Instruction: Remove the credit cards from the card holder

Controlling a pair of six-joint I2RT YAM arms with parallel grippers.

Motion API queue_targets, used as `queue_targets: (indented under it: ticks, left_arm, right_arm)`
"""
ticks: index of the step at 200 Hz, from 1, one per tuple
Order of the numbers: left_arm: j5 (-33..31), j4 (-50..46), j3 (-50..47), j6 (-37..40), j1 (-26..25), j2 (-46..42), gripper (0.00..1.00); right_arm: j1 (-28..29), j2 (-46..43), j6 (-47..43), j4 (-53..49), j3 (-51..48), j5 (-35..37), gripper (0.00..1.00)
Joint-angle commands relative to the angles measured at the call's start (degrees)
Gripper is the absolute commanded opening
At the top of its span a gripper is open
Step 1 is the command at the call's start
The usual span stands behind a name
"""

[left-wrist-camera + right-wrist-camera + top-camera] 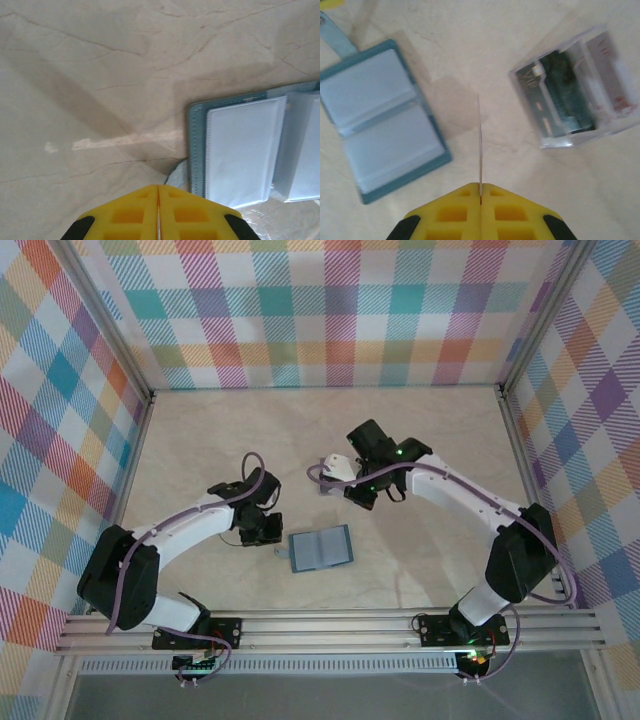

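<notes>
The holder [320, 548] lies open and flat on the table [430, 430], pale pockets up, nearest the arm bases. Its tab [337, 37] points toward the left gripper [158, 192], which hangs just left of it with its yellow fingers pressed together, empty. Farther back, the right gripper [481, 189] is closed on a thin sliver standing edge-on, probably a card [480, 140]. A clear box [577, 87] with dark contents sits near it, well apart from the holder.

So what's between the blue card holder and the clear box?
Only bare table, in the right wrist view; the right gripper holds a thin card edge-on over that gap.
</notes>
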Motion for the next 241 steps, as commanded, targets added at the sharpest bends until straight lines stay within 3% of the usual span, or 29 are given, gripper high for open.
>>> queue_targets:
  ticks: [1, 71, 134, 241]
  left_arm:
    - [0.5, -1.1, -2.2, 1.1, 2.0, -2.3, 0.1]
    - [0.8, -2.2, -4.8, 1.8, 5.4, -5.7, 0.1]
    - [1.4, -2.0, -4.9, 1.5, 5.9, -5.5, 0.1]
    - [1.6, -1.9, -4.9, 1.7, 6.5, -4.4, 0.1]
  right_arm:
    - [-0.9, 3.8, -11.9, -4.5, 6.6, 2.8, 0.0]
    - [-2.1, 20.4, -20.4, -12.9, 27.7, 4.6, 0.0]
    - [-2.9, 31.4, -24.6, -16.8, 40.9, 6.9, 0.0]
    - [-3.5, 37.9, -28.4, -16.1, 45.9, 8.2, 0.0]
